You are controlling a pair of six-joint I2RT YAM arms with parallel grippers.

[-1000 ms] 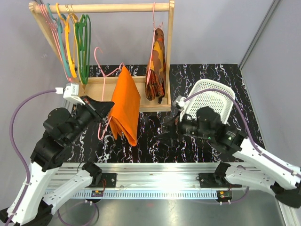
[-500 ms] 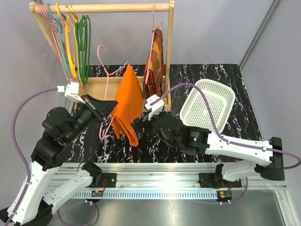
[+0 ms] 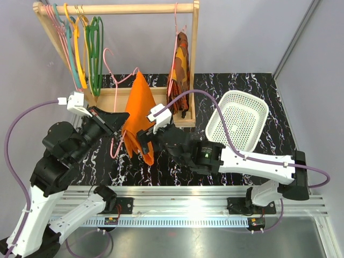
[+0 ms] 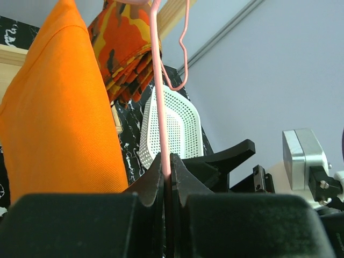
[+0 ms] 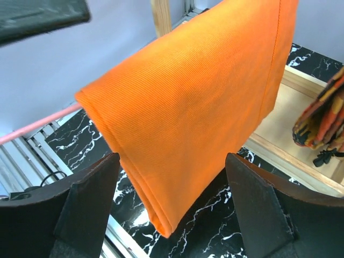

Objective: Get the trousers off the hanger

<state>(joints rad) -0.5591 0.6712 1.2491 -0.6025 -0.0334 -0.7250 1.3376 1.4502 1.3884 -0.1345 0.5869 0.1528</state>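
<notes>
Left wrist view is showing the left pincer (image 4: 166, 161) pinching the pink hanger (image 4: 159, 80), with the orange trousers (image 4: 59, 118) hanging on it above the worktop (image 3: 258, 86). Near their low end, the right pincer (image 5: 172, 161) is sitting spread wide. Next it likely needs squeezing the cloth and pulling.

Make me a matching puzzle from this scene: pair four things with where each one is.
Things:
1 trousers
2 hanger
3 basket
4 patterned garment

Places:
A hanging from the wooden rail
B pinched in the left tool
C on the table, right side
D draped over the pink wire

Pairs: 1-D; 2-B; 3-C; 4-A
</notes>
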